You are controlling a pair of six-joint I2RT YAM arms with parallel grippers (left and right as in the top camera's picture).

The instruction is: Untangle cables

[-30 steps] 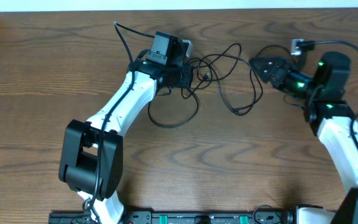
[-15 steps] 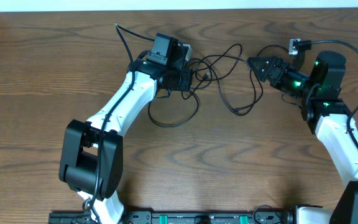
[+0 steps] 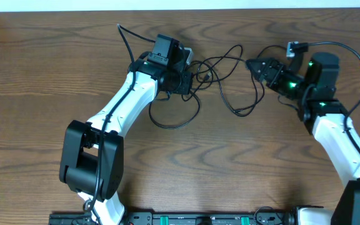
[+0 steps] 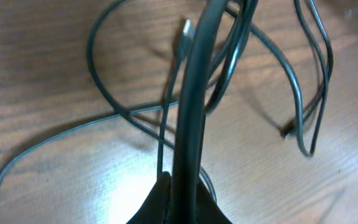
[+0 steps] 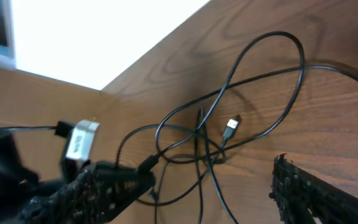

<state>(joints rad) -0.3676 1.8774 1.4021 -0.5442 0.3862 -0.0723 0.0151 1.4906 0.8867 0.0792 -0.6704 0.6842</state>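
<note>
Left claw (image 3: 192,76) stays clenched on one black strand of the cables (image 3: 224,65), pinning the tangle at the far middle of the desk (image 3: 42,75). Right claw (image 3: 253,63), fingers spread and gripping nothing, has crept leftward toward the loops over the last second, a USB plug (image 5: 230,126) lying just ahead. It looks to be lining up a grab to draw one cord free.

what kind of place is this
Probably a robotics lab or test bench: a left arm and a right arm share a wood-grain table, with thin cables tangled between them.
</note>
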